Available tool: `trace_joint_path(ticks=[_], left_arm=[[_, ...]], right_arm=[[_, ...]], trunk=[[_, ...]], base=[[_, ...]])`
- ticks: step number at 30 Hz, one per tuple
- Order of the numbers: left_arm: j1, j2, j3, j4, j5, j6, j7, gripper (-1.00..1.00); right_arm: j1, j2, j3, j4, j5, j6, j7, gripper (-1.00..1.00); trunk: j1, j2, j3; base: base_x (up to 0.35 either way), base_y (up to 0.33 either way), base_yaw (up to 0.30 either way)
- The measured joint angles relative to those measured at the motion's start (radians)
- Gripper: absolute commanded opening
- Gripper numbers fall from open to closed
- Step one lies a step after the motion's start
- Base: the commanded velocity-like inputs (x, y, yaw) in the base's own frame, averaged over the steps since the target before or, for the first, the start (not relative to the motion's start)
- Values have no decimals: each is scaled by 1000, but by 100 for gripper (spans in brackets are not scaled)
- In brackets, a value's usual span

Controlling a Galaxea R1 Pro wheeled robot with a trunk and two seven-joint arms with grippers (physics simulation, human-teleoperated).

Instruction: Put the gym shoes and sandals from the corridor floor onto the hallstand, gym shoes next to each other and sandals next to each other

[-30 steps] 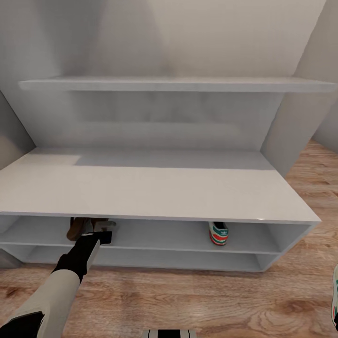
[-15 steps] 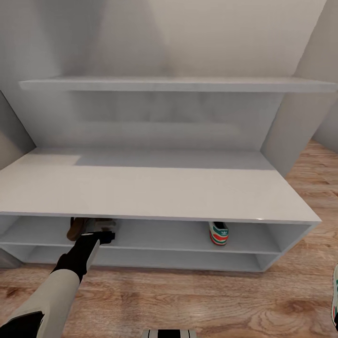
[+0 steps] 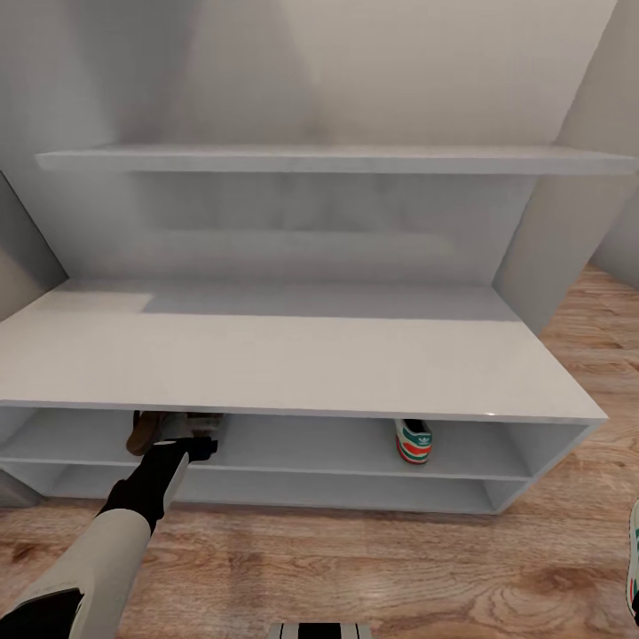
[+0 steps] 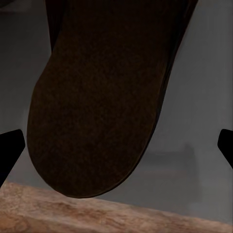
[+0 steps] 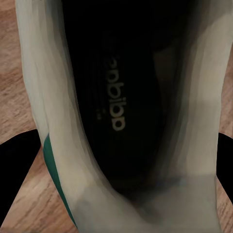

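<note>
Wood-plank floor (image 3: pixel 355 568) runs in front of the pale grey rack (image 3: pixel 293 373); wall shelf above at 12 o'clock.

Nearest: right gripper (image 5: pixel 126 160) looks straight into a gym shoe (image 5: pixel 121 121), dark finger shapes on both flanks of the upper. Appears clasped around it, shoe held over the floor. In the head view this shoe (image 3: pixel 633 559) is a sliver at 4 o'clock, off the rack.

Next out: left gripper (image 3: pixel 197 444) at 8 o'clock, at the mouth of the upper tier. Wrist view: fingertips (image 4: pixel 10 150) spread wide at both edges, sandal (image 4: pixel 104 97) sole lying between them, touching neither. Fingers released. Head view shows the sandal (image 3: pixel 146 430) on the upper tier at the left end.

Change over the last second: gripper has stayed at the shelf, shifting slightly right; sandal has not moved. Judged: placement done, arm not yet retreating.

Farther along the same tier, at 5 o'clock: second gym shoe (image 3: pixel 413 441), heel outward.

Second sandal: cannot tell its place. Remaining, as judged: seat the held shoe just beside its mate.
</note>
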Motion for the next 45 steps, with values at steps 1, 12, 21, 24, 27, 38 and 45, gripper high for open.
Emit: trace_joint_path(ticks=[1,12,21,24,27,38,45], left_arm=[[0,0,0,0,0,0,0,100],[1,0,1,0,0,-1,0,100],[1,0,2,-1,0,-2,-1,100],[2,0,1,-5,0,-2,-1,100],[3,0,2,-10,0,-2,-1,100],[3,0,3,-14,0,-2,-1,100],[5,0,4,-14,0,-3,-1,100]], right_arm=[[0,0,0,0,0,0,0,-100],[0,0,0,0,0,0,0,-100],[0,0,0,0,0,0,0,-100],[0,0,0,0,0,0,0,-100],[0,0,0,0,0,0,0,-100],[0,0,0,0,0,0,0,-100],[0,0,0,0,-1,0,0,-100]], trunk=[[0,0,0],[0,0,0],[0,0,0],[1,0,0],[1,0,0],[1,0,0],[1,0,0]], base=[[0,0,0],[0,0,0],[-102,0,0],[-293,0,0],[-320,0,0],[-337,0,0],[-341,0,0]])
